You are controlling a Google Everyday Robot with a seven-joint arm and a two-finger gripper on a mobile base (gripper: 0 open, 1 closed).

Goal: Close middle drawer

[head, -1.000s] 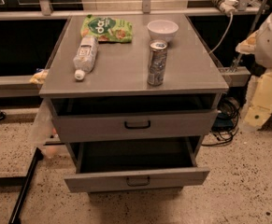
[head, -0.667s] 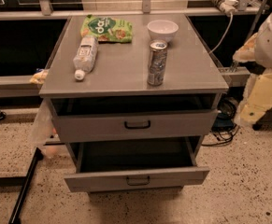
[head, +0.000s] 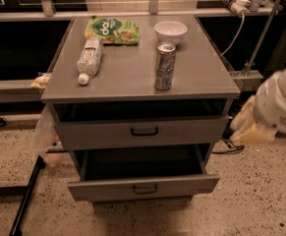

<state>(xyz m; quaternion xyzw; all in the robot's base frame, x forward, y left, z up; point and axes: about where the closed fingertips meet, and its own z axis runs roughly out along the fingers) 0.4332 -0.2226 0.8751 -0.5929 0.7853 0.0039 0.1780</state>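
The middle drawer [head: 142,187] is a wide, shallow grey metal drawer with a low front and a small dark centre pull. It stands pulled well out, level, its dark inside open to view. The gripper [head: 248,128] hangs to its right, apart from it.

There is a single view. The camera sits above and in front of the grey cabinet [head: 103,132], facing its drawer fronts and tilted downward. The top surface [head: 128,65] fills the upper half of the frame, and the speckled floor [head: 260,205] runs along the bottom. The range is middling: the whole cabinet fits, with the middle drawer [head: 108,190] low at centre. The end effector [head: 248,128] shows at the right edge, mid-height, beside the cabinet's right side.
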